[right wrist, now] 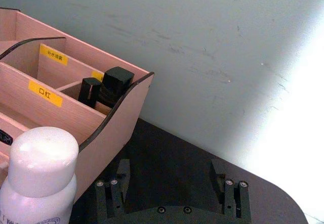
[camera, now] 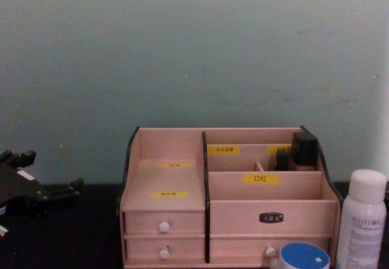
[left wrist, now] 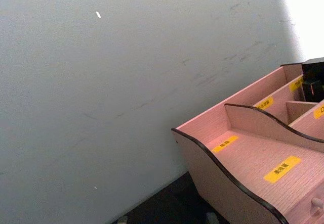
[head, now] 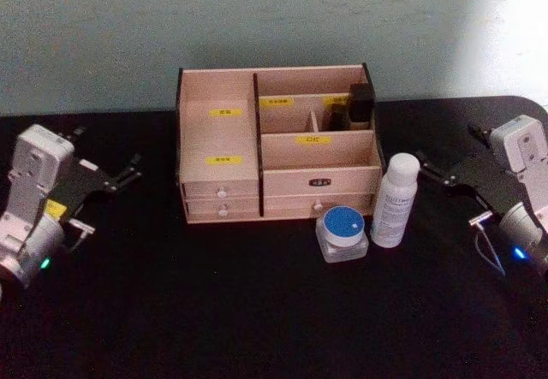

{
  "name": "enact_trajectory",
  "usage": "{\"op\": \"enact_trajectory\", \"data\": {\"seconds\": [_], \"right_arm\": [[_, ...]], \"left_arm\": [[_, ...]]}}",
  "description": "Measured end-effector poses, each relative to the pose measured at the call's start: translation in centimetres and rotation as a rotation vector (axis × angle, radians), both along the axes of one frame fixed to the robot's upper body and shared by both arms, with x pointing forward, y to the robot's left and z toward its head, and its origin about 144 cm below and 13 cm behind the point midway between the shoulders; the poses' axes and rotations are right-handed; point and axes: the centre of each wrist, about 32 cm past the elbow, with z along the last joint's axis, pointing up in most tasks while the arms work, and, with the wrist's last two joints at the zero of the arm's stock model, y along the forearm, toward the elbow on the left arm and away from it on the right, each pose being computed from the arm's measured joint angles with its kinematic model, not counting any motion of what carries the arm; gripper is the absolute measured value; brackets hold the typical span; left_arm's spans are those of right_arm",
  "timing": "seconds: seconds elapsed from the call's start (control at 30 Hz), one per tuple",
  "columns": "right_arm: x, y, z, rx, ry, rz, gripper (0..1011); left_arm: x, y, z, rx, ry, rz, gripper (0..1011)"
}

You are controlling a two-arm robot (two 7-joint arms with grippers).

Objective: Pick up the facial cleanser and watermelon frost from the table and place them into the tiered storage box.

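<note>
Black right end effector (right wrist: 169,169), fingers apart, hovers beside facial cleanser (right wrist: 43,163).

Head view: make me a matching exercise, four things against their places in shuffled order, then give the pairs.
Things:
1 facial cleanser
2 watermelon frost
3 black containers
4 left gripper

Places:
A in the tiered storage box's rear right compartment
B on the table, before the box's right drawers
C off the box's left end
D upright by the box's front right corner

Pairs: 1-D, 2-B, 3-A, 4-C
</note>
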Motion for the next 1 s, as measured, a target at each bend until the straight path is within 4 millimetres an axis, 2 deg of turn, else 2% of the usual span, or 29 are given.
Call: {"op": "enact_trajectory", "data": {"seconds": [0.43,1.0], "right_arm": [[-0.9,-0.3,0.0,0.023,0.011,0.014,1002],[-6.0,-1.2,0.8,0.041,0.082,0.035,1002]], "left_arm": [[0.0,0.0,0.0,0.0,0.0,0.0,1001],[0.0,0.0,0.0,0.0,0.0,0.0,1001]]}}
